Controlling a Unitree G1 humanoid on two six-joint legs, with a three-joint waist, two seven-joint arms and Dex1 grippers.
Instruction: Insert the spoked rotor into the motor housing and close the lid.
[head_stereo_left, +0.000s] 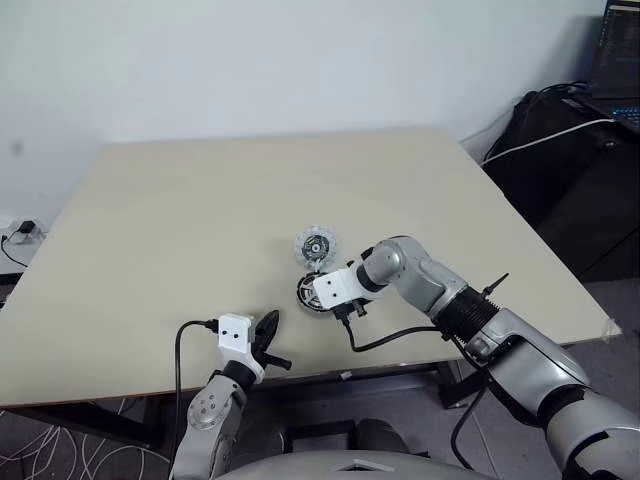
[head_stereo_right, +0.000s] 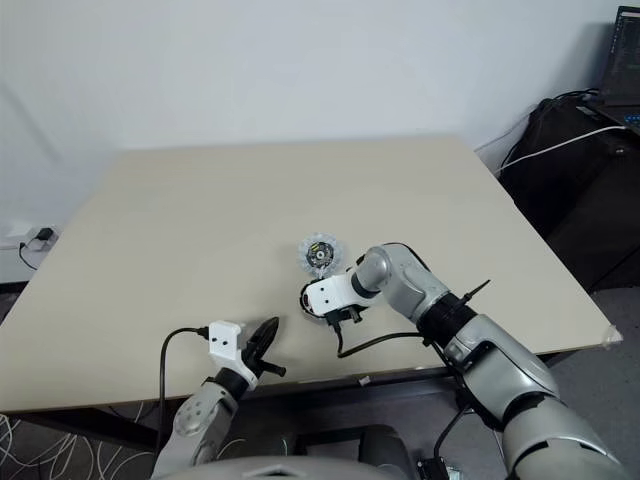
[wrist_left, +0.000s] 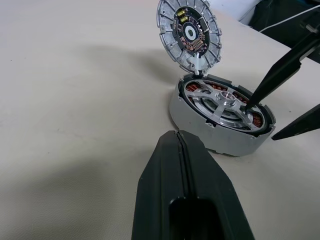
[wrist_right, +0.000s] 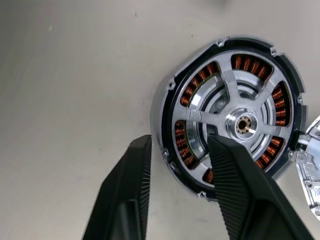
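The motor housing (wrist_left: 200, 125) lies flat on the table with copper windings inside its silver wall. The spoked rotor (wrist_right: 241, 123) sits inside it, shiny spokes up. The lid (wrist_left: 189, 32), scalloped with a dark centre, stands upright on the housing's far edge. My right gripper (wrist_right: 180, 141) points down over the housing, open, one finger (wrist_right: 227, 170) on the rotor between two spokes, the other outside the housing wall. In the head view the housing (head_stereo_left: 304, 292) peeks out beside that wrist, the lid (head_stereo_left: 315, 245) just behind. My left gripper (head_stereo_left: 270, 332) is shut and empty near the table's front edge.
The beige table (head_stereo_left: 200, 220) spreads wide to the left and back. Black bags and a laptop (head_stereo_left: 615, 70) with a white cable stand beyond the table's right side. A black cable hangs off the front edge under my right arm.
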